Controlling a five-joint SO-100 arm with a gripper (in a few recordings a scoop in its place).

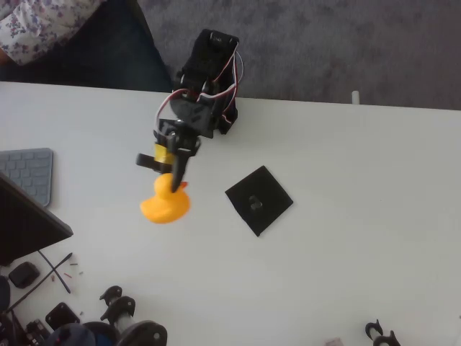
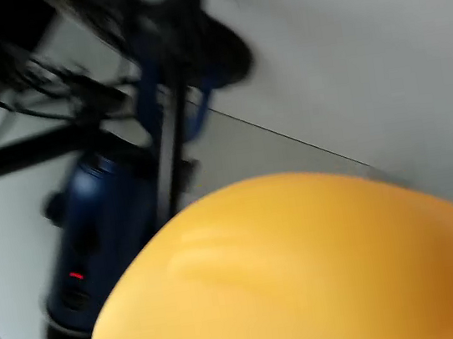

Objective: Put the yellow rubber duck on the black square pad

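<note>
From overhead, my gripper (image 1: 175,182) is clamped on the yellow rubber duck (image 1: 166,204), which hangs just below my fingertips. By my reckoning the pickup is done; the carry and set-down remain. The black square pad (image 1: 258,200) lies off to my right in this view, the bare table (image 1: 346,166) between. A laptop (image 1: 25,220) sits left. In my wrist view the duck (image 2: 309,276) bulges close beneath me, a blurred dark blue object (image 2: 101,238) beyond.

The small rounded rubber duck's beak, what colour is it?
Red-orange, on the yellow rubber duck; it shows best in the overhead view.

Soft daylight; wrist view heavily blurred
</note>
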